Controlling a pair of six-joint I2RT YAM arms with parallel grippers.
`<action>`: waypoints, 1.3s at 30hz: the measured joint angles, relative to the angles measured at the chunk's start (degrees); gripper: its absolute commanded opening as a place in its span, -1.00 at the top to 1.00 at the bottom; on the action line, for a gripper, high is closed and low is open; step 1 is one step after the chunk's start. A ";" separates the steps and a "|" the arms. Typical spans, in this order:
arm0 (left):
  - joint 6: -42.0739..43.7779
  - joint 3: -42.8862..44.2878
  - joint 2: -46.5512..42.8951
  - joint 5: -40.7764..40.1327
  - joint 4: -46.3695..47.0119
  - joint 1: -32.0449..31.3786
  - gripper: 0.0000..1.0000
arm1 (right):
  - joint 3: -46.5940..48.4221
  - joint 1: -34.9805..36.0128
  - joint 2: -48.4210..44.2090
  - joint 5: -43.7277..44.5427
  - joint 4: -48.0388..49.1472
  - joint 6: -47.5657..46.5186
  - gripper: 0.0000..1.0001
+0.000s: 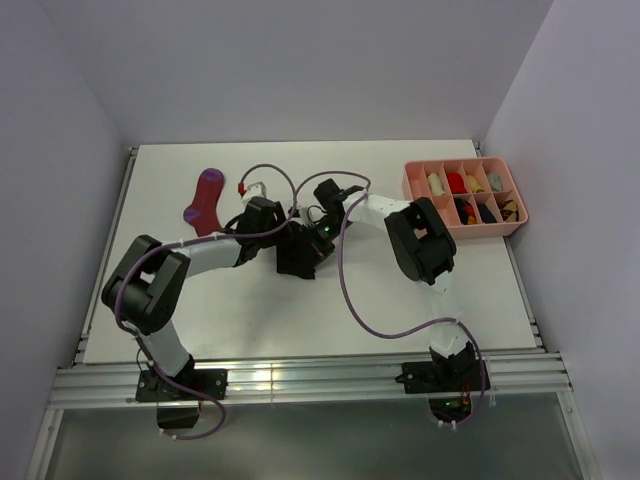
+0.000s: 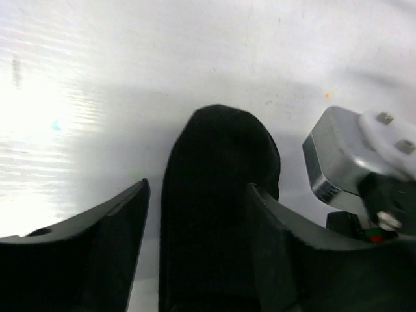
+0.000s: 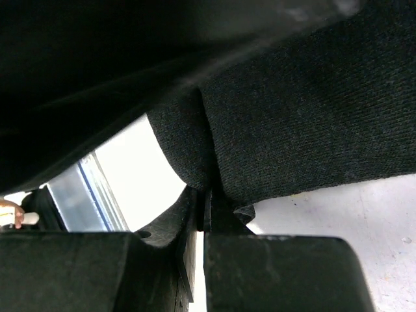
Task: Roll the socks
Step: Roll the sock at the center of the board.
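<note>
A black sock [image 2: 221, 169] lies lengthwise on the white table between the fingers of my left gripper [image 2: 198, 188]. That gripper is open, with a strip of table showing between its left finger and the sock. My right gripper [image 3: 207, 195] is shut on a fold of the same black sock [image 3: 299, 130]. In the top view both grippers meet mid-table over the dark sock [image 1: 298, 258], the left gripper [image 1: 288, 243] beside the right gripper [image 1: 318, 222]. A magenta sock [image 1: 205, 200] with a purple end lies flat at the back left, apart from both arms.
A pink compartment tray [image 1: 512, 222] holding several rolled socks stands at the back right. The right wrist's silver housing [image 2: 338, 159] sits close to my left gripper's right finger. A purple cable [image 1: 350, 290] loops over the table between the arms.
</note>
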 measured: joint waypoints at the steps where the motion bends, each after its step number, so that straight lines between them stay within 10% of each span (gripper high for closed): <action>1: -0.76 0.00 -0.98 -1.14 -0.66 0.00 -0.49 | -0.04 0.00 0.00 -0.15 0.04 0.26 1.00; 13: -27.08 -16.00 -28.63 -7.30 -9.05 -2.99 -0.43 | -6.60 0.02 -2.12 -2.05 8.31 12.00 1.00; 39: -43.10 -22.36 -17.97 -4.72 -2.84 -7.02 0.13 | -7.50 2.80 -3.93 3.45 11.72 17.59 1.00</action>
